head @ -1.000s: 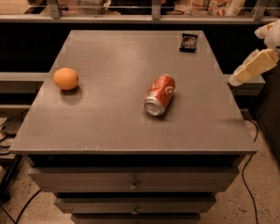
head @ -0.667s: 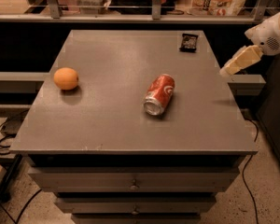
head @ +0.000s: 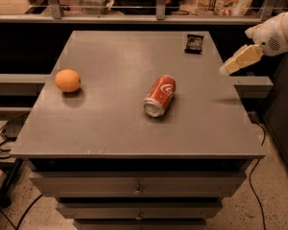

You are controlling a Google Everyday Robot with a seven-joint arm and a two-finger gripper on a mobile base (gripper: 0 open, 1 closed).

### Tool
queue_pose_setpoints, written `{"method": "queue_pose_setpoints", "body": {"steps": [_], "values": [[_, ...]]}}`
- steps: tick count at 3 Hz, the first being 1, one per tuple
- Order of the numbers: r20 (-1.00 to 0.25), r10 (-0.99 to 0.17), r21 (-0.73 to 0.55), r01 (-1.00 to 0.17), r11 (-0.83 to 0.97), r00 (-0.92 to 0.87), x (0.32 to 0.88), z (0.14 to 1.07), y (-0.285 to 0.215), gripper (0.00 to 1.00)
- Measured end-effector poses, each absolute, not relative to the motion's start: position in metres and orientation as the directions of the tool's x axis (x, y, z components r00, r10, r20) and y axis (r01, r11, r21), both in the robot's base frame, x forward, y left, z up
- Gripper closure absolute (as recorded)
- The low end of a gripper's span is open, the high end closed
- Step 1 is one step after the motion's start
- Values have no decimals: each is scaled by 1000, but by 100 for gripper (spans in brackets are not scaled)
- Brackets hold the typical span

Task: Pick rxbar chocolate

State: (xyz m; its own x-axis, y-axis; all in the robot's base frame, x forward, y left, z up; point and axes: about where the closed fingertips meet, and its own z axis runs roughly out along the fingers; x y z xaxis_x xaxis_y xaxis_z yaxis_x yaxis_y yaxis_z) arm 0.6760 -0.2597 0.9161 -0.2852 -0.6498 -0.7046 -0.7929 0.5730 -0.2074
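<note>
The rxbar chocolate [head: 194,43] lies flat at the far right corner of the table [head: 115,123], close to the back edge, its long side seemingly running front to back, though that is hard to judge. The gripper [head: 228,68] hangs in the air over the table's right edge, nearer the camera than the bar and to its right, angled down and leftward. I cannot tell whether it is open or closed. Reaching the bar likely calls for travel left and toward the back. The red soda can [head: 160,96] and the orange [head: 67,80] sit well apart from it.
</note>
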Motion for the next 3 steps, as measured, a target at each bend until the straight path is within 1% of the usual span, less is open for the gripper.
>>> {"method": "queue_pose_setpoints", "body": {"steps": [2,3], "values": [[-819,-544,-181,-816,549,-185,729,912,-218,0],[-863,-473,-147,-808,571,-178,754,906,-207,0]]}}
